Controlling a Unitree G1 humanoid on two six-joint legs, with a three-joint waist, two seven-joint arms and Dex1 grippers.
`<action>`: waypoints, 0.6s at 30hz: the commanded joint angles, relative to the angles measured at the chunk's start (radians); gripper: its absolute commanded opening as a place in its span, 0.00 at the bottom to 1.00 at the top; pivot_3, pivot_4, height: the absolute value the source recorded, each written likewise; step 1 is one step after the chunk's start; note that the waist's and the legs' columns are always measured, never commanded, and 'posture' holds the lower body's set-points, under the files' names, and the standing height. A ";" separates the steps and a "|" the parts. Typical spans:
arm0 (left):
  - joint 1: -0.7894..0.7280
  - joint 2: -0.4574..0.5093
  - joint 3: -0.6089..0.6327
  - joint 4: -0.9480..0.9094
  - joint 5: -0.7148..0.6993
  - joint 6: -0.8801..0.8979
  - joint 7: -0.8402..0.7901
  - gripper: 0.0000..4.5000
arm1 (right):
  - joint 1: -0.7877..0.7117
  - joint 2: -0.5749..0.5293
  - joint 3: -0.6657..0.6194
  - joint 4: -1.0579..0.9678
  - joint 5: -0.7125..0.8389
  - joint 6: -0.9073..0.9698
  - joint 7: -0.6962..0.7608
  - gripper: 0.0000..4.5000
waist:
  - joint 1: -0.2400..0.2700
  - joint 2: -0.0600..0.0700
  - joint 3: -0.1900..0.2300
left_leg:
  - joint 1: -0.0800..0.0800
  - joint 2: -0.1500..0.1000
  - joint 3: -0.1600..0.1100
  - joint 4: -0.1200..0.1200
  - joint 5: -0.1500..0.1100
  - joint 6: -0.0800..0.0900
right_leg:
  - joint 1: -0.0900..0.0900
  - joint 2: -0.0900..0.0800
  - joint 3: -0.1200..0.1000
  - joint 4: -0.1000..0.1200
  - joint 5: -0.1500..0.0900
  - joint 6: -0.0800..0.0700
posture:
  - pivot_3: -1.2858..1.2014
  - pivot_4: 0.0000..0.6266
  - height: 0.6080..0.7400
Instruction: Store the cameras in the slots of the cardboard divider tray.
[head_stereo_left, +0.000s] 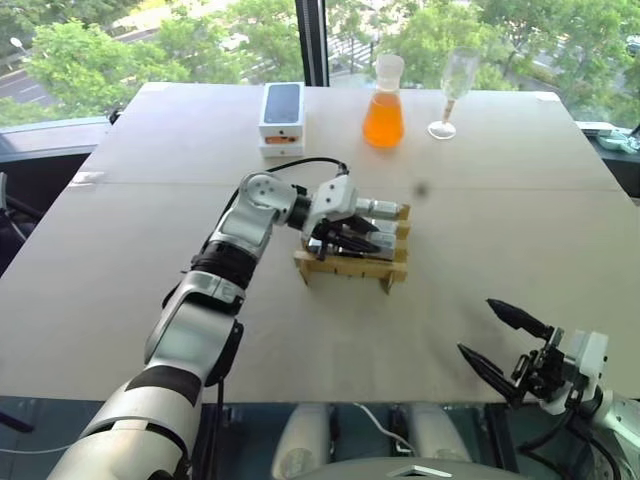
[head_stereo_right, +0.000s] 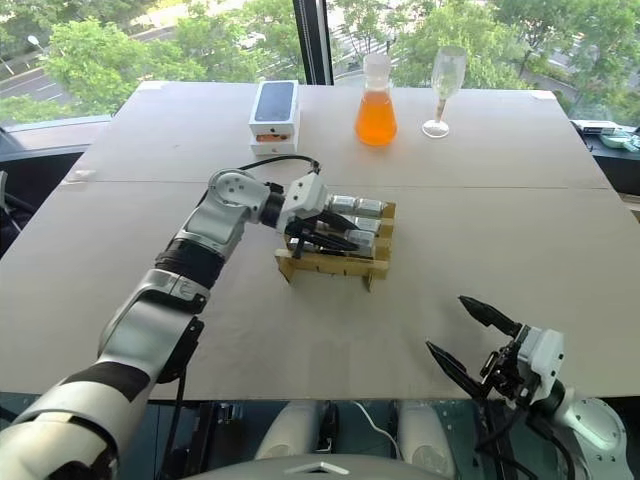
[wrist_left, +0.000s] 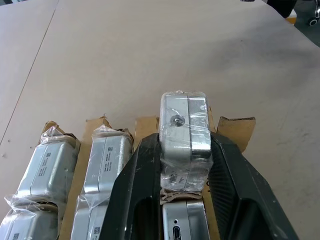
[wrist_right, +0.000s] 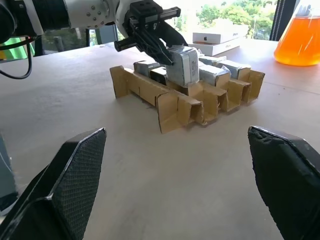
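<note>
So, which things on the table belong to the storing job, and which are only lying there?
Part of the job:
- cardboard divider tray
- wrapped cameras already in its slots
- the camera clamped in the left gripper over the tray

Just lying about:
- white phone box
- flask of orange liquid
- empty stemmed glass

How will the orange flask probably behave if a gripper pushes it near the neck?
The orange flask would probably slide or resist tipping: its base is wide and the liquid sits low. It looks like clear glass, so likely fragile and slippery. The wine glass beside it could be knocked.
</note>
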 joint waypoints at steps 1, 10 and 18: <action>0.018 0.031 0.022 -0.028 0.016 0.021 0.021 0.17 | -0.003 -0.009 -0.022 -0.027 0.007 0.001 -0.003 1.00 | 0.000 0.000 0.000 | 0.000 0.000 0.000 0.000 0.000 0.000 | 0.000 0.000 0.000 0.000 0.000 0.000 | 0.52 0.24 1.00; 0.027 -0.011 0.049 -0.038 0.007 0.019 0.093 0.17 | -0.018 -0.010 -0.019 -0.039 0.003 0.019 -0.019 1.00 | 0.001 0.000 0.000 | 0.000 0.000 0.000 0.000 0.000 0.000 | 0.000 0.000 0.000 0.000 0.000 0.000 | 0.52 0.24 1.00; -0.002 -0.027 0.062 0.006 0.003 -0.015 0.128 0.17 | -0.017 -0.008 -0.018 -0.037 0.001 0.018 -0.019 1.00 | 0.001 0.000 0.000 | -0.001 0.000 0.000 0.000 0.000 0.000 | 0.000 0.000 0.000 -0.002 0.000 0.000 | 0.52 0.24 1.00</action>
